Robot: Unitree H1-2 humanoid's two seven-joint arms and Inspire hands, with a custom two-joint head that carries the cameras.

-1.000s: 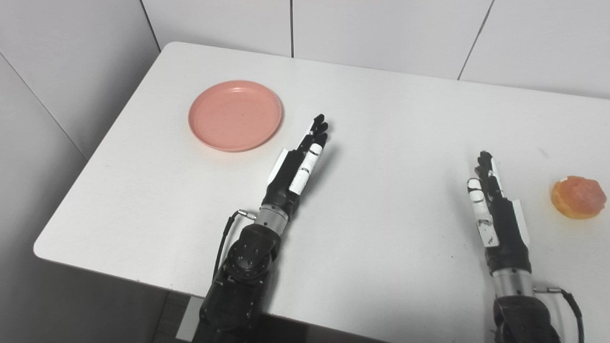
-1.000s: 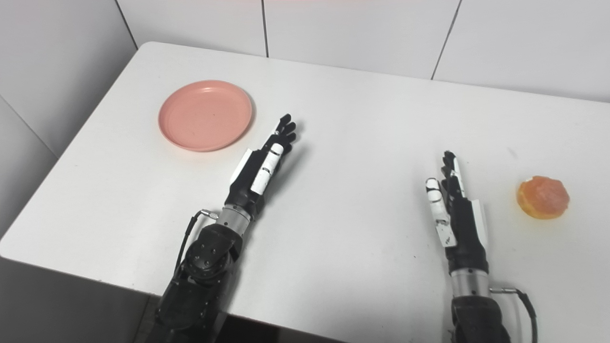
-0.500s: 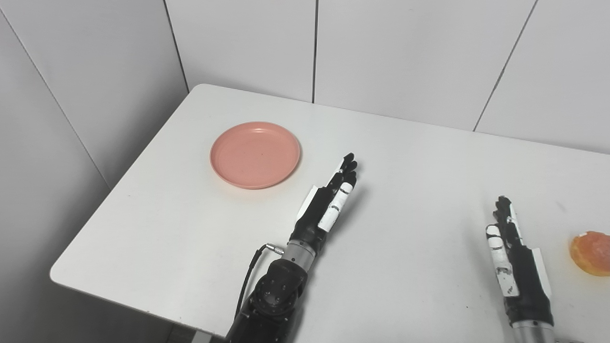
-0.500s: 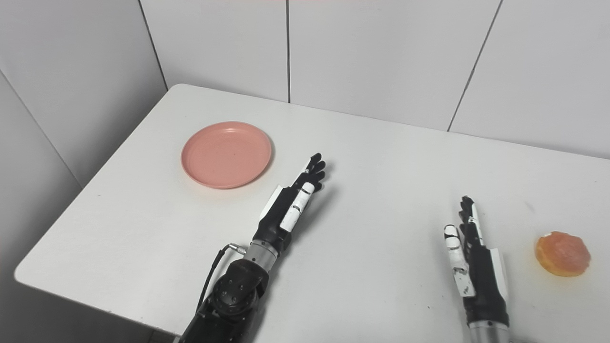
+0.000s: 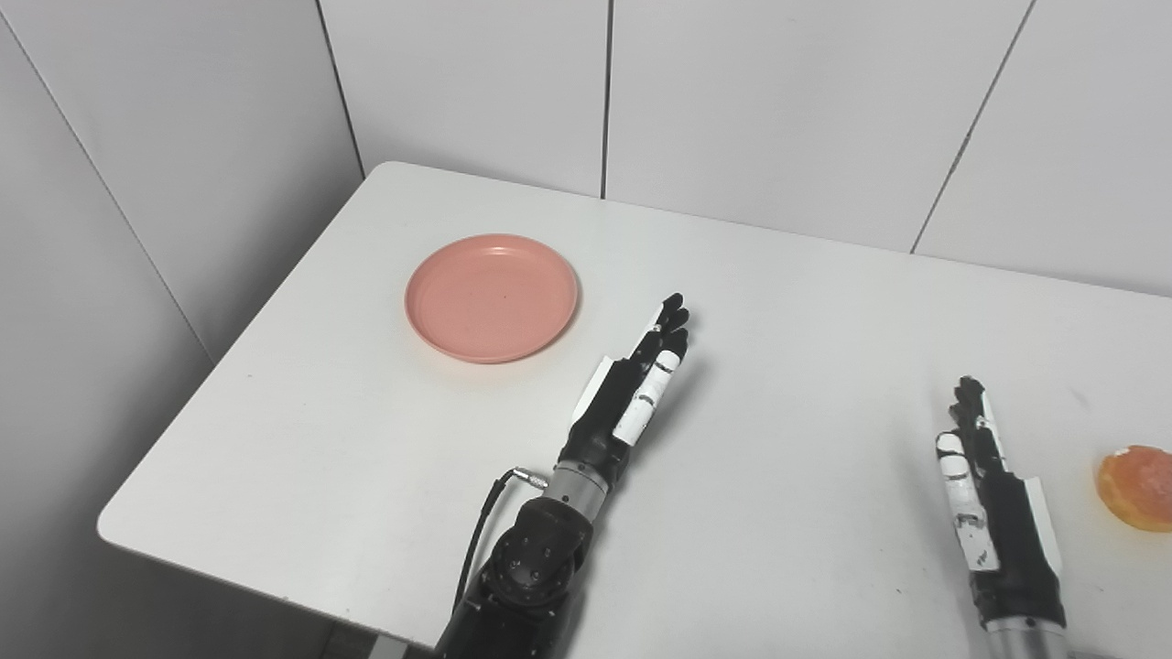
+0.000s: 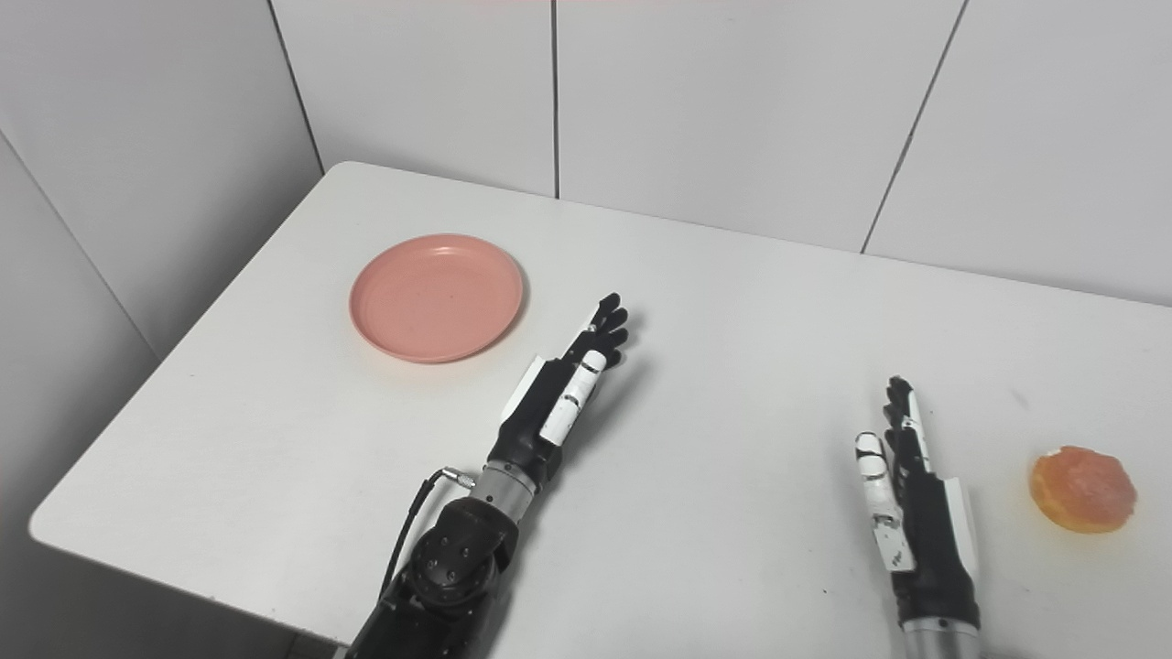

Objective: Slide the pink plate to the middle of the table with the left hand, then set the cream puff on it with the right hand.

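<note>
Pink plate (image 5: 492, 297): lies flat on the white table (image 5: 778, 302), up and to the left of the left fingertips, near but apart from them; nothing is on it.
Left hand (image 5: 632, 389): held edge-up over the table with fingers (image 5: 671, 316) straight and close together, holding nothing.
Right hand (image 6: 906, 513): likewise extended with fingers straight, holding nothing; judged to be waiting.
Cream puff (image 6: 1083, 489): rests on the table to the right of the right fingers, apart from them, close to the picture's right edge.
Step in hand: the reach toward the plate is judged not yet completed; no contact is seen.
How it is best done: the fingers should be brought past the plate's far-left rim or laid onto its inner face, then drawn toward the bare middle; light downward pressure is advised so the shallow rim is not tipped.
Surroundings: panelled white walls behind the table.
Obstructions: none is seen between plate and middle; the table's left edge lies beyond the plate, so outward pushing should be avoided.
</note>
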